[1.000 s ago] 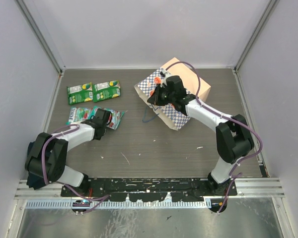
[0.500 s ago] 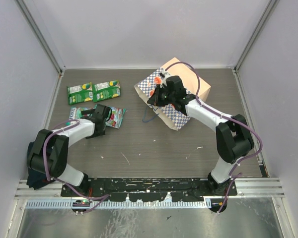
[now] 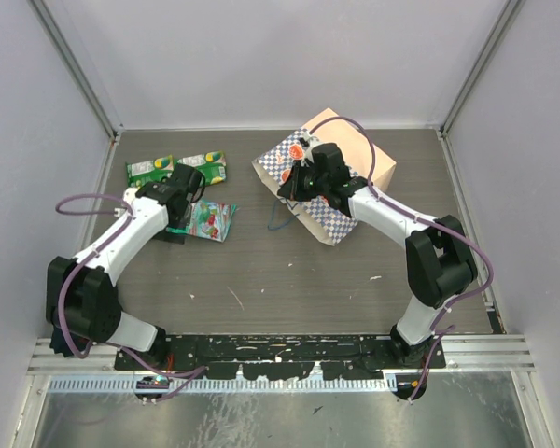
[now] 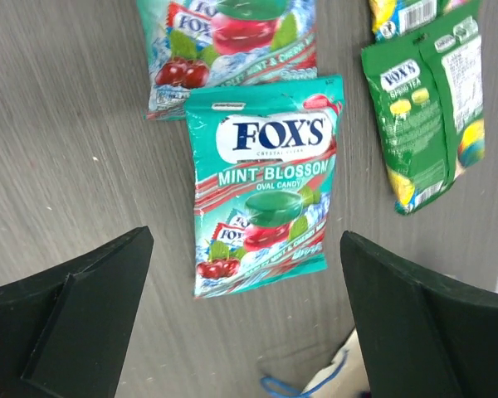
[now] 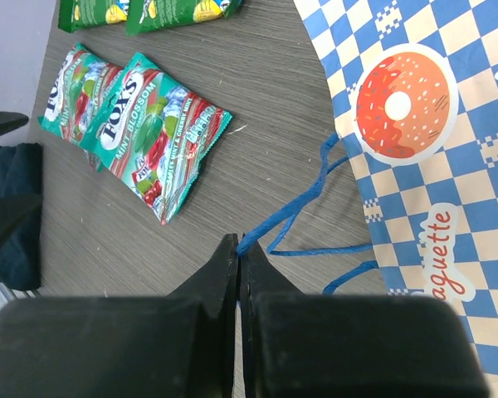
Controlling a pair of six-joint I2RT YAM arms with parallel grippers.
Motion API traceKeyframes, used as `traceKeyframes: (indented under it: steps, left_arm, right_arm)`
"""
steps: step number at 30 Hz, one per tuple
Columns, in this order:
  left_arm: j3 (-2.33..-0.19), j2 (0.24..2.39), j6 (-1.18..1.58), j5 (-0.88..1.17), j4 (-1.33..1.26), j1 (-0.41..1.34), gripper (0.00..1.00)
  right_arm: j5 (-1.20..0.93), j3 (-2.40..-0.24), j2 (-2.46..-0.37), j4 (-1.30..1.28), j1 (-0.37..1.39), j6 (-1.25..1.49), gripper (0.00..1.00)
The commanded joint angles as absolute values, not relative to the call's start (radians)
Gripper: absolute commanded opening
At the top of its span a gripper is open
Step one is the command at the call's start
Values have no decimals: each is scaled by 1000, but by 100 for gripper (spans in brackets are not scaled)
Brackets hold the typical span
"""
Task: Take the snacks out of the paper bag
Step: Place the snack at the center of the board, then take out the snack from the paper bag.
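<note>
While L gripper (image 4: 245, 240) gapes above 2 teal snacks (image 4: 270, 141), R gripper (image 5: 239, 245) pinches cord (image 5: 284, 215) of paper bag (image 5: 415, 166).

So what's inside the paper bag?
No view shows inside. The paper bag lies on its side, only its checkered outside and tan base showing; any contents are hidden.

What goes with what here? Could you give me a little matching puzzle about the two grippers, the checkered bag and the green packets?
Things:
1. left gripper
2. right gripper
3. paper bag
4. green packets

Descriptions:
A. shut on the blue cord handle
B. lying side by side at the far left of the table
C. open above a teal mint packet
D. blue-and-white checkered, with a doughnut print

Pairs: 1-C, 2-A, 3-D, 4-B.
</note>
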State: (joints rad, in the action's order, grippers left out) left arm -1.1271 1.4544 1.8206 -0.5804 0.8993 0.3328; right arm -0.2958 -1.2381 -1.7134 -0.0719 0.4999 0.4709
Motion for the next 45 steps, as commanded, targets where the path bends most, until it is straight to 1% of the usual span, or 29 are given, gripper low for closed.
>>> traceKeyframes:
  steps: [1,4,7,9,12,14,17,19,23,26,27,30,33,35,39,42,45]
  left_arm:
    - [-1224,1461,1410,-557,936,334,98]
    - [-1225,1469,1121,-401,735,334,98]
    - [-1177,1454,898,-172,537,334,98]
    - [-1114,1433,798,3,370,334,98]
    - [-1032,1421,746,276,110,334,98]
    - [-1010,1444,758,401,-10,334,98]
    - [-1045,1518,761,527,-72,334,98]
    - [-1070,1578,765,574,-91,334,98]
    - [-1111,1668,813,616,-190,352,98]
    - [-1183,1739,867,590,-226,387,100]
    - [-1216,1764,877,571,-230,401,99]
    - [-1310,1854,927,506,-240,439,94]
    - [-1363,1956,1043,464,-342,448,88]
    - [-1374,2024,1121,434,-418,449,79]
    - [-1409,2107,1192,353,-440,469,69]
    - [-1449,2145,1196,301,-394,488,66]
    - [-1471,2168,1215,227,-364,503,66]
  right_arm:
    - [-279,-1260,-1659,-57,494,440,1]
    - [-302,-1282,-1652,-75,487,437,1]
    - [-309,-1306,-1631,-84,482,432,1]
    - [-294,-1325,-1616,-97,480,425,0]
    - [-274,-1358,-1593,-121,477,415,1]
    - [-257,-1380,-1579,-138,477,408,1]
    - [-226,-1420,-1580,-168,475,391,1]
    - [-187,-1441,-1592,-192,473,364,0]
    - [-185,-1459,-1623,-225,419,347,0]
    - [-227,-1467,-1634,-225,364,361,0]
    - [-230,-1472,-1636,-225,350,356,0]
    - [-249,-1491,-1646,-226,308,358,0]
    - [-292,-1518,-1661,-227,282,368,0]
    - [-300,-1535,-1668,-226,280,376,1]
    - [-312,-1566,-1684,-212,280,398,0]
    - [-317,-1587,-1694,-198,280,426,1]
    - [-341,-1589,-1702,-155,282,480,0]
